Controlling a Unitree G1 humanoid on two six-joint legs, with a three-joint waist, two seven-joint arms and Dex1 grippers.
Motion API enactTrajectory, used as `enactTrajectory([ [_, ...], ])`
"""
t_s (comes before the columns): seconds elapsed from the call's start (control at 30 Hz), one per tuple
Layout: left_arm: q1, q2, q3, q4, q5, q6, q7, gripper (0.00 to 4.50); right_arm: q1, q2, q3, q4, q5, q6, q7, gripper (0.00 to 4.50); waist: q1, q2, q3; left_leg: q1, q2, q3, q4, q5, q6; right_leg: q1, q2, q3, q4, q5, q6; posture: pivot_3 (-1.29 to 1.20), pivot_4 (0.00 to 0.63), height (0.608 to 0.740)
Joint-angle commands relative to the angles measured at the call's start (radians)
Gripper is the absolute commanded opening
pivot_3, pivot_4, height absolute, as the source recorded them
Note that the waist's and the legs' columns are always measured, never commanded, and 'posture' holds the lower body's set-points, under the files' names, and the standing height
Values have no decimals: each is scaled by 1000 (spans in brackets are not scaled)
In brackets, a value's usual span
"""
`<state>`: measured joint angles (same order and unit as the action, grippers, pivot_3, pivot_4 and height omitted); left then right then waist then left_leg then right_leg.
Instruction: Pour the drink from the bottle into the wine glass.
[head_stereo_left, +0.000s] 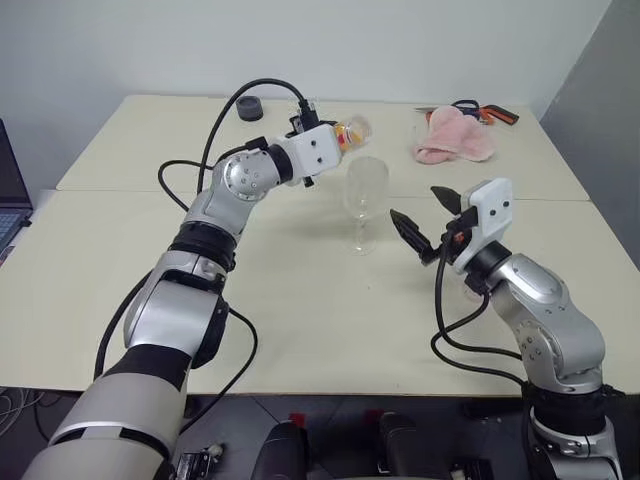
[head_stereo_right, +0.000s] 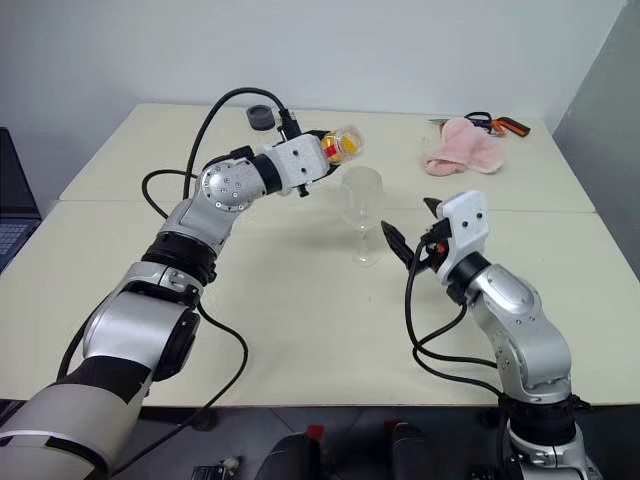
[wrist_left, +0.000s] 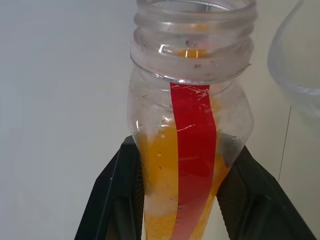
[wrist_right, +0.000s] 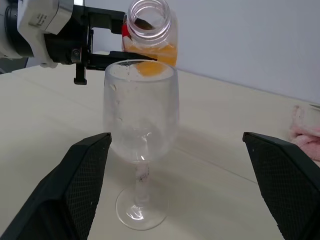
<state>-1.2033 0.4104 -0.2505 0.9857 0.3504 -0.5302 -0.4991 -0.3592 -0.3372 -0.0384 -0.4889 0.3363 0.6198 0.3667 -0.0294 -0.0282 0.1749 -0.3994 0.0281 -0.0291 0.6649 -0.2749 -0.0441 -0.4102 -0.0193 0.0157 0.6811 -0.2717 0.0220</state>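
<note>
Right wrist view shows the uncapped bottle (wrist_right: 148, 35) clamped in the left gripper (head_stereo_left: 335, 135), tipped just above the rim of the upright wine glass (wrist_right: 140, 125) on the table (head_stereo_left: 300, 310). No drink (wrist_left: 162, 170) has reached the glass, so pouring remains. Beside the glass, the right gripper (head_stereo_left: 425, 220) gapes wide, empty.

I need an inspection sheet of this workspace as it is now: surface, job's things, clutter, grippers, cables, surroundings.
Surface: pale table, dry as far as visible.
Job's things: bottle uncapped, tilted above the glass; drink inside it; glass upright, looks empty.
Clutter: pink cloth, scissors, dark round thing at the far edge.
Grippers: left gripper shut on bottle; right gripper open beside glass.
Cables: black cables on both arms.
Surroundings: white wall, laptop.
</note>
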Motion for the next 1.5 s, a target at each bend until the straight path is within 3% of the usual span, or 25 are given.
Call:
enactTrajectory([
  [0.03,-65,16,-2,-12,21,-48,45,1583,-21,-3,-15,-52,25,-9,2,4500,0,0,0,0,0,0,0,0,0,0,0,0,0,0,0,0,150,740],
  [0.57,-116,50,-73,34,156,-149,180,1583,-30,-10,9,-57,46,-28,19,4500,0,0,0,0,0,0,0,0,0,0,0,0,0,0,0,0,150,740],
  [1.5,-148,93,-119,48,266,-220,297,1583,-24,-12,18,-50,50,-44,42,4500,0,0,0,0,0,1,0,0,0,0,0,0,0,0,0,0,150,740],
])
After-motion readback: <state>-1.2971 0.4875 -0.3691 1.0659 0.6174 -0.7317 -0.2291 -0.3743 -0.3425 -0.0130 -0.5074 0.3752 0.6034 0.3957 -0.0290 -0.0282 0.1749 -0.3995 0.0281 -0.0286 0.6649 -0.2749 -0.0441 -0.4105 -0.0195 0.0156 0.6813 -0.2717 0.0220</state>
